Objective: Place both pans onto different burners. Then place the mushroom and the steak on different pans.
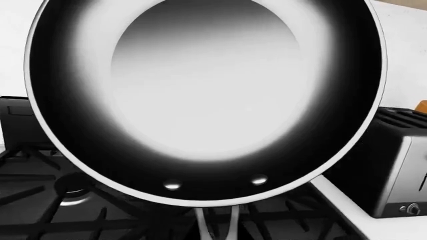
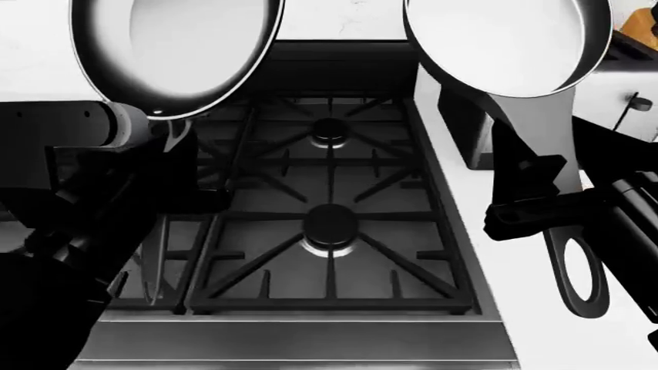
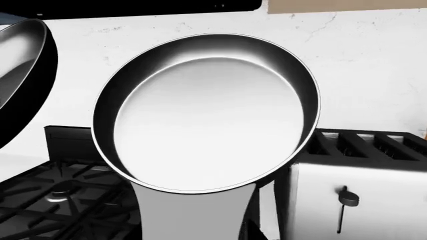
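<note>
Pans (image 2: 180, 54) (image 2: 509, 46) held high over burners (image 2: 330, 225), ready to lower; right tool (image 2: 529, 193) clamped on handle; left tool clamped on handle too.

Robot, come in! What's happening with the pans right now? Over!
Left gripper shut on left pan, held over stove. Right gripper shut on right pan, above counter edge. Burners bare. Toaster beside right pan.

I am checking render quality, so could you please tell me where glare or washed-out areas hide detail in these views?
Left wrist view: the larger pan has a blown-out white floor, with two small highlights at its rivets. Head view: both pan interiors glare white, the smaller pan most; the stove stays dark yet readable. Right wrist view: softer grey sheen, rim crisp.
</note>
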`<state>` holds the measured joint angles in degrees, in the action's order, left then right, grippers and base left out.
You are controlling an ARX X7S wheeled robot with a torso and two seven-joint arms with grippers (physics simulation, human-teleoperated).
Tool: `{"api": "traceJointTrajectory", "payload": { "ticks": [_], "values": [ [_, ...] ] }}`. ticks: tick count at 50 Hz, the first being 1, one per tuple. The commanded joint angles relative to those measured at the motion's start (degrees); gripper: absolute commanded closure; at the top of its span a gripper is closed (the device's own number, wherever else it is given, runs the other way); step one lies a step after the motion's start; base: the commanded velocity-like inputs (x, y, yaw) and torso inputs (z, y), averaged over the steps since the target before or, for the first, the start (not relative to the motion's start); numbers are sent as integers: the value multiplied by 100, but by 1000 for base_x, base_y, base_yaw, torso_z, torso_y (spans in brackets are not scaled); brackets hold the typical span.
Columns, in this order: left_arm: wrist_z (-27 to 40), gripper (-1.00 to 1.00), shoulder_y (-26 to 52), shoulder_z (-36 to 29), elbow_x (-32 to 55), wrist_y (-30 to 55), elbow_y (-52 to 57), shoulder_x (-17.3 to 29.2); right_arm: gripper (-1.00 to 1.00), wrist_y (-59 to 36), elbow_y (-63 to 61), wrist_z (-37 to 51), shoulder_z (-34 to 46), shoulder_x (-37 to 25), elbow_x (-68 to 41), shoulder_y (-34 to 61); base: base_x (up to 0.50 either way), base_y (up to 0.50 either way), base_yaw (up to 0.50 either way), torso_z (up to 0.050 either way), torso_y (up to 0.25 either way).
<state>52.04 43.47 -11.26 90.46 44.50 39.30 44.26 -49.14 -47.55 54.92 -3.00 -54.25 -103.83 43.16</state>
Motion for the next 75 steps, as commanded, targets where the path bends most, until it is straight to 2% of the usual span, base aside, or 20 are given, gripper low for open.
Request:
{"api": "traceJointTrajectory", "payload": {
  "ticks": [1, 33, 57, 65, 75],
  "values": [
    [-23, 100, 79, 113, -80, -74, 5, -3, 100, -11, 13, -64, -154, 6, 173, 132, 0, 500, 0, 0, 11],
    [60, 100, 181, 67, 16, -65, 62, 31, 100, 112, -65, -120, -379, -39, 172, -112, 0, 500, 0, 1, 3],
    [6, 100, 147, 17, -16, -43, 60, 83, 100, 148, -86, -235, -555, -79, 238, -360, 0, 0, 0, 1, 3],
    [-23, 100, 465, -50, 402, 242, 113, 409, 100, 112, -22, -387, -475, 5, 368, -319, 0, 0, 0, 1, 3],
    [-763, 100, 1263, -133, 714, 853, -252, 977, 100, 73, 63, -644, -425, 106, 559, -370, 0, 0, 0, 1, 2]
  ]
}}
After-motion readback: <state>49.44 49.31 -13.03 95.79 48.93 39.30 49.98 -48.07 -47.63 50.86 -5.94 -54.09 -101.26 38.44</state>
